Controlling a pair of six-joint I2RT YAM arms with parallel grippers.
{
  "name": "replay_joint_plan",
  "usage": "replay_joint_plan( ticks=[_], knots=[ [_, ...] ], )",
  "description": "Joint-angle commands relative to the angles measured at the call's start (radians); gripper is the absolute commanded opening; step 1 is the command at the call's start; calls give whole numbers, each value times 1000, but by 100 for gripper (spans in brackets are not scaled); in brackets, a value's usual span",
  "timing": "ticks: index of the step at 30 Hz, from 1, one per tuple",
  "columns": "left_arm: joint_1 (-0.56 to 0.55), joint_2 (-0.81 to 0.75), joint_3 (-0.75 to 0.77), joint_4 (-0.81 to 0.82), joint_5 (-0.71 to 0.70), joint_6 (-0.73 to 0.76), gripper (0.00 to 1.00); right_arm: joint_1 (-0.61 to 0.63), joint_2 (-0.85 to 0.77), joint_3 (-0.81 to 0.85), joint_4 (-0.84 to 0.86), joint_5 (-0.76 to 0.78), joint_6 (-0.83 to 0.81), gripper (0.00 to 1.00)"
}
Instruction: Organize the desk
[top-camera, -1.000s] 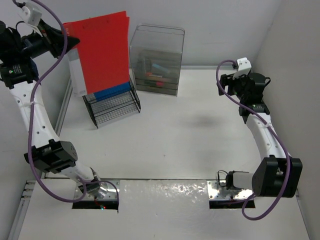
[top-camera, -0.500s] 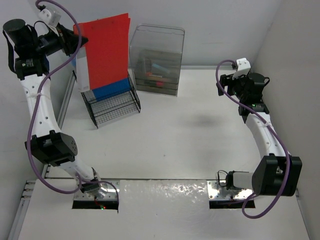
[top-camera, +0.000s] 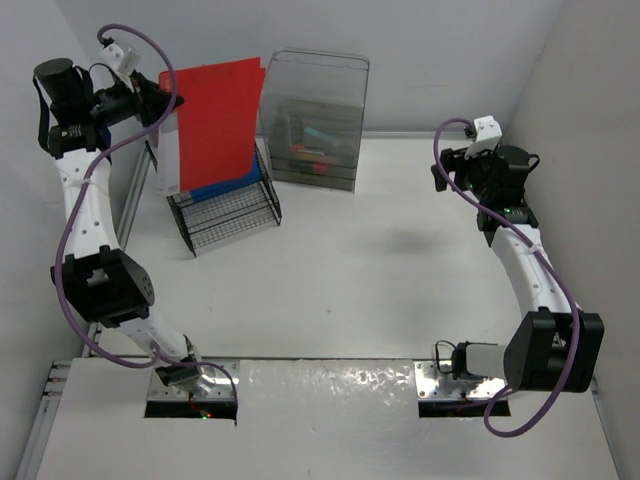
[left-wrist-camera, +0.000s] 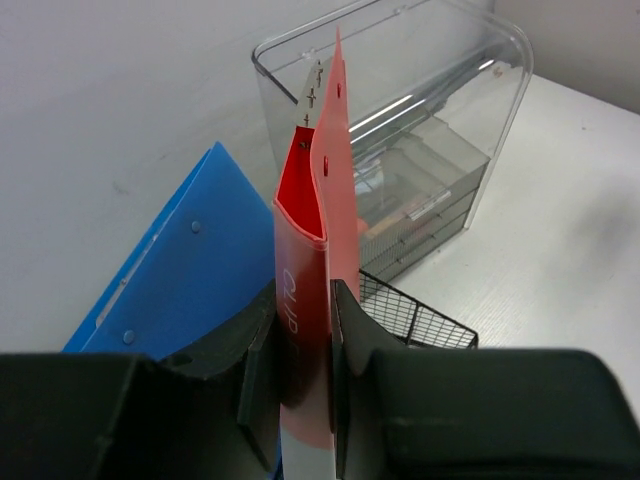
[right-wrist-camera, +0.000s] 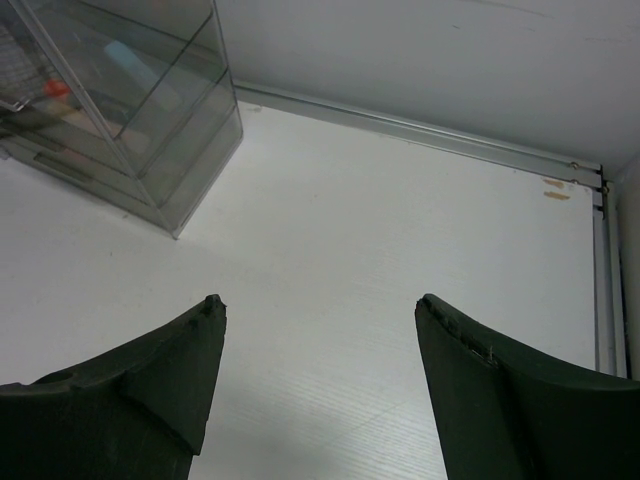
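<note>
The white desk (top-camera: 360, 280) fills the top view. My left gripper (top-camera: 160, 98) is raised at the far left and shut on the edge of a red folder (top-camera: 218, 120), which stands upright over the black wire rack (top-camera: 225, 212). In the left wrist view the red folder (left-wrist-camera: 318, 250) sits edge-on between my fingers (left-wrist-camera: 258, 370). A blue folder (left-wrist-camera: 185, 270) stands beside it in the rack (left-wrist-camera: 410, 320). My right gripper (top-camera: 445, 170) hovers open and empty over the desk (right-wrist-camera: 330, 250) at the far right.
A clear plastic drawer box (top-camera: 313, 120) with small items inside stands at the back, right of the rack; it also shows in the right wrist view (right-wrist-camera: 110, 90). Grey rails (right-wrist-camera: 420, 130) run along the desk's far edge. Walls close in on left, back and right.
My left arm has swung right and forward, carrying the red folder a little to the right over the rack. The right arm has not moved.
</note>
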Motion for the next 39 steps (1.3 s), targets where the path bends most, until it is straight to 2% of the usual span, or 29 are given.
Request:
replay_joint_plan(
  ticks=[1, 4, 10, 16, 20, 26, 28, 30, 31, 33, 36, 39],
  knots=[
    [12, 5, -14, 146, 87, 68, 0, 5, -13, 14, 37, -35, 38, 75],
    [12, 13, -72, 246, 171, 57, 0, 7, -19, 21, 25, -18, 39, 74],
    [12, 53, -87, 442, 174, -65, 0, 16, -45, 11, 23, -10, 53, 74],
    [12, 44, -141, 687, 190, -251, 0, 27, -57, 7, 22, 2, 68, 74],
    [12, 42, -144, 790, 216, -383, 0, 36, -60, 11, 16, 5, 78, 73],
    [41, 30, -118, 783, 329, -337, 0, 42, -65, 33, -24, 30, 75, 72],
    [47, 34, -97, 710, 398, -303, 0, 44, -65, 37, -40, 27, 70, 72],
    [47, 36, -78, 616, 443, -175, 0, 45, -71, 33, -32, 24, 73, 72],
    [45, 30, -80, 512, 463, -60, 0, 47, -74, 30, -30, 24, 73, 72],
    [44, 27, -84, 421, 466, 46, 0, 47, -78, 27, -27, 25, 75, 72],
    [36, 34, -87, 372, 461, 103, 0, 50, -85, 31, -33, 24, 76, 72],
    [35, 45, -67, 256, 472, 218, 0, 53, -94, 31, -40, 24, 72, 72]
  ],
)
